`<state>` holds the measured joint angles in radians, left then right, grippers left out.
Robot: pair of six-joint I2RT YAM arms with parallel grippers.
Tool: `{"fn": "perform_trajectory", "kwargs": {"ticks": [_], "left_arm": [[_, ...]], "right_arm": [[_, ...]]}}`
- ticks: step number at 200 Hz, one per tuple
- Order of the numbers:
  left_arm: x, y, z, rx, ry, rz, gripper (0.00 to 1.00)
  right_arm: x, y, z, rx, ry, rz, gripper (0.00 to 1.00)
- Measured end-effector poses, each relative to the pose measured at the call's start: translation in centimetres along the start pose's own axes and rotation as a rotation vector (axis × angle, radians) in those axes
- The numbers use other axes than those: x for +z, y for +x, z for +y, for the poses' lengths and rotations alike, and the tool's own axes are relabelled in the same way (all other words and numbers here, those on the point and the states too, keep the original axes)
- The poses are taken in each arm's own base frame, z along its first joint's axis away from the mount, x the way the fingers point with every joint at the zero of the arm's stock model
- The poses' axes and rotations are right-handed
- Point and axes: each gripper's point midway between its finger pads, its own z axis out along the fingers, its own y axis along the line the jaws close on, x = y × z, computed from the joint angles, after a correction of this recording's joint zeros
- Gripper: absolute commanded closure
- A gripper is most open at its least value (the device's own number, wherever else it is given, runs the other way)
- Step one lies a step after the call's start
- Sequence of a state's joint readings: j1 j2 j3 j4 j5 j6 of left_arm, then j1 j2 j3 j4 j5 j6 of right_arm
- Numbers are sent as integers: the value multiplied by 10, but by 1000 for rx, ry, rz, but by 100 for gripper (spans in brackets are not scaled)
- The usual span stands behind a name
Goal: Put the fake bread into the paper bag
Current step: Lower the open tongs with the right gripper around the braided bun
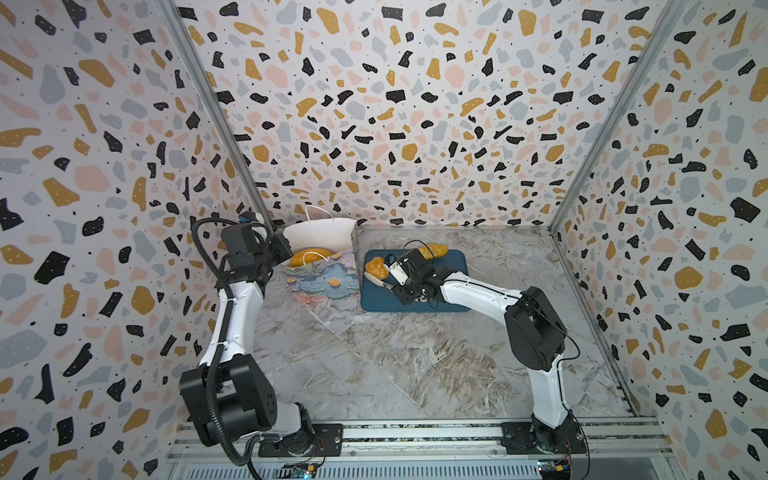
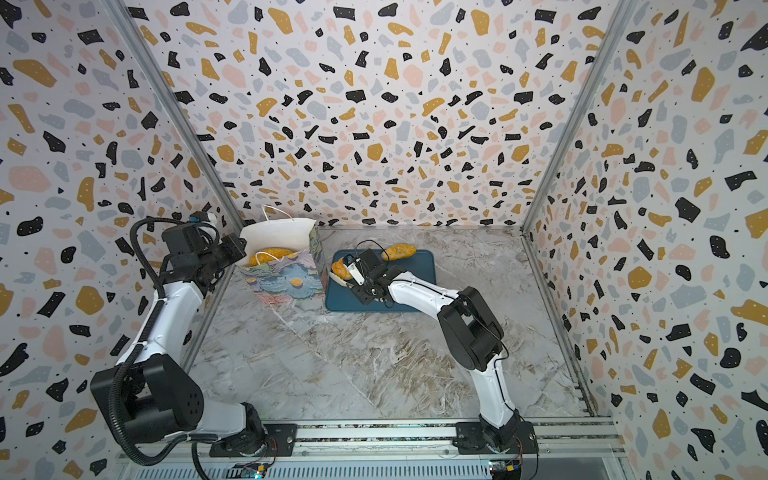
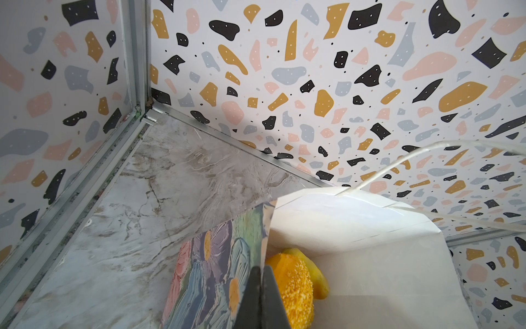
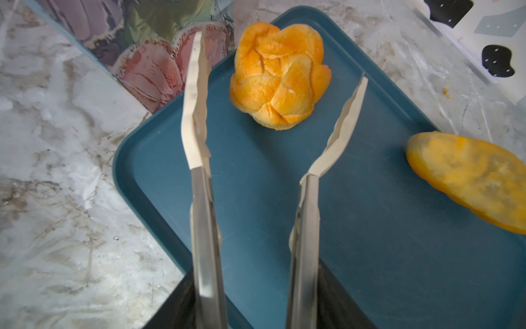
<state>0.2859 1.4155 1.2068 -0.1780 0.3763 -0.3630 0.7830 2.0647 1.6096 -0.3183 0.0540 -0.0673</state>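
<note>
The marbled table [image 1: 395, 365] lies bare in front of the arms. Past it, the right gripper [image 4: 257, 299] hangs low over the dark blue tray [image 4: 370, 256], clenched on a pair of metal tongs [image 4: 199, 136]; only slivers of its black fingers show at the picture's edge. The tong blades stand apart with nothing between them. Just beyond their tips sits a knotted roll [image 4: 280, 77], half hidden behind the gripper in both top views. A long roll [image 4: 469, 182] lies at the tray's far edge, cut off in the right wrist view. Just beside the tray, in the far left corner, stands the paper bag [image 1: 328, 278]. The left gripper [image 3: 260, 269] pinches its side edge tight. Inside, a seeded loaf [image 3: 296, 287] and a smooth yellow piece [image 3: 317, 273] show; the bag's wall hides the rest, so the count is unclear.
</note>
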Motion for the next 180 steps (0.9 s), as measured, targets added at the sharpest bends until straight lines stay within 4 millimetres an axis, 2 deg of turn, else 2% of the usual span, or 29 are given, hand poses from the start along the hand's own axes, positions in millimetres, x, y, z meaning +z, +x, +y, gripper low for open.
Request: {"fn": "perform_trajectory", "kwargs": {"ticks": [75,132,180], "left_arm": [[0,0,0,0,0,0,100],[0,0,0,0,0,0,100],[0,0,0,0,0,0,100]], "right_arm": [[26,-4,-2,-9,10,54,42],[23,-9,-4,-9,13,62,48],[23,-7,-3,-9,8,72,49]]}}
